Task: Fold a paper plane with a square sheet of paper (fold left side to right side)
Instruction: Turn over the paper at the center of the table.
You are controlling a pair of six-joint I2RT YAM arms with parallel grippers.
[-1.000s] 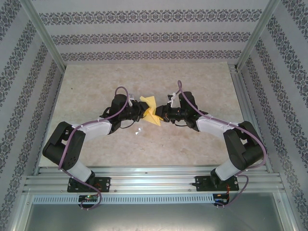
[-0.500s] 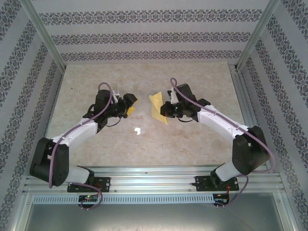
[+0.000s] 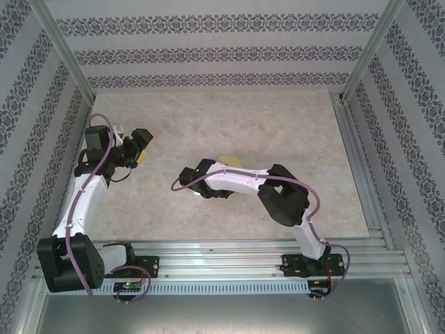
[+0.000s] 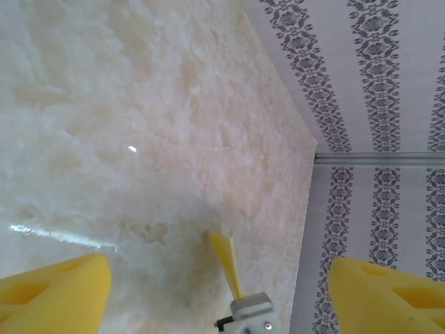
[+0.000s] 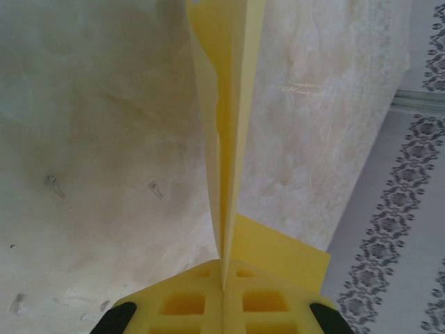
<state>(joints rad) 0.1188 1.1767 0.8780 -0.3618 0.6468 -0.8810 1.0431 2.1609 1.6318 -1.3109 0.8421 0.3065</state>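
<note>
The square sheet of paper (image 5: 226, 104) is mustard yellow and folded into a slim, creased shape. In the right wrist view it stands edge-on, rising from the pads of my right gripper (image 5: 222, 268), which is shut on its lower end. The top view has a yellow sliver of the paper (image 3: 226, 159) showing just beyond my right arm (image 3: 236, 179), which reaches left across the table's middle. My left gripper (image 3: 142, 145) is far left, open and holding nothing. In its wrist view, my left gripper (image 4: 219, 268) has wide-apart fingers (image 4: 55, 292), and the paper (image 4: 228, 259) stands well beyond them.
A tiny white spot (image 4: 132, 148) lies on the marble-patterned table (image 3: 292, 125). Patterned walls (image 3: 208, 52) close in the back and both sides. Metal posts (image 3: 66, 52) stand at the corners, and a rail (image 3: 222, 254) runs along the near edge.
The left gripper let go of the paper, opened and drew back to the far left. The right gripper stayed shut on the paper and turned it near the table's middle.
</note>
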